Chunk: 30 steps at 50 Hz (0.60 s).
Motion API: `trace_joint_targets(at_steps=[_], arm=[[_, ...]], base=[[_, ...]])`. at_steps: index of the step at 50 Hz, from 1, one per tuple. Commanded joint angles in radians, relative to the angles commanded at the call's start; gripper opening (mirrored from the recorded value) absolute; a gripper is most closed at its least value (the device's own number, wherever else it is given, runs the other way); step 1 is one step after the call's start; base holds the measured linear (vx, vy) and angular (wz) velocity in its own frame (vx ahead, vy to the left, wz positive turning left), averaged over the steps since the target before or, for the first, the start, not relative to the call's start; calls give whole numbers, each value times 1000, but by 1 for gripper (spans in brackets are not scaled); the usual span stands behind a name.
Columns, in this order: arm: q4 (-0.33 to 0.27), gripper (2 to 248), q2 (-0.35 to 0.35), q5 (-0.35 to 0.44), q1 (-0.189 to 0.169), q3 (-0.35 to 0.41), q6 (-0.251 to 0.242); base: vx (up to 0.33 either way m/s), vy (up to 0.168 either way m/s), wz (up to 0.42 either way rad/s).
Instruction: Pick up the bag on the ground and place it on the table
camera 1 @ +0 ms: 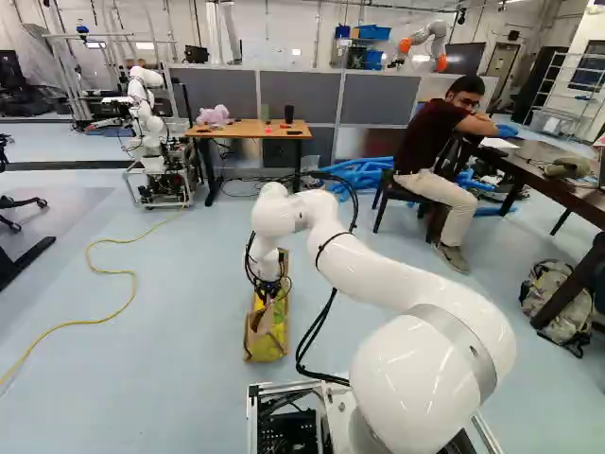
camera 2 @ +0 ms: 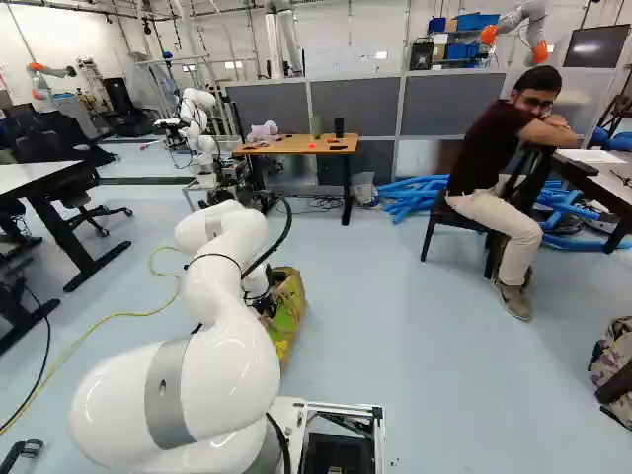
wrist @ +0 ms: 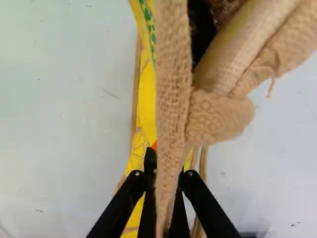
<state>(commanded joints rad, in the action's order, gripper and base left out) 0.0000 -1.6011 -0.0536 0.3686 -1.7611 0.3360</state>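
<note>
Below the wrist in the left base view is my gripper (camera 1: 268, 289), at the top of the yellow and brown burlap bag (camera 1: 268, 342). The bag appears to rest on the floor just ahead of the base; the right base view shows the same bag (camera 2: 288, 318) partly behind the arm. Seen from the wrist, a tan strap handle (wrist: 172, 74) of the bag runs between both fingers of the gripper (wrist: 166, 173), which is shut on it. The strap hides part of the fingertips. A wooden-topped table (camera 1: 248, 128) stands farther ahead, with a pink object and dark cups on it.
Another robot (camera 1: 146, 123) stands left of the wooden table. Blue tubes (camera 1: 364, 175) lie on the floor to its right. A person sits beside a dark table (camera 1: 553, 177) at the right, near a backpack (camera 1: 558, 303). A yellow cable (camera 1: 123, 272) crosses the floor at left.
</note>
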Motion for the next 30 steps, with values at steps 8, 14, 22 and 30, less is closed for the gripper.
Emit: trace_joint_targets(at_steps=[8, 14, 22, 30], arm=[[0, 22, 31, 0, 0, 31, 0], [0, 22, 54, 0, 0, 53, 0], [0, 22, 85, 0, 0, 83, 0], [0, 22, 115, 0, 0, 111, 0]], base=[[0, 0, 0], [0, 0, 0], [0, 0, 0], [0, 0, 0]])
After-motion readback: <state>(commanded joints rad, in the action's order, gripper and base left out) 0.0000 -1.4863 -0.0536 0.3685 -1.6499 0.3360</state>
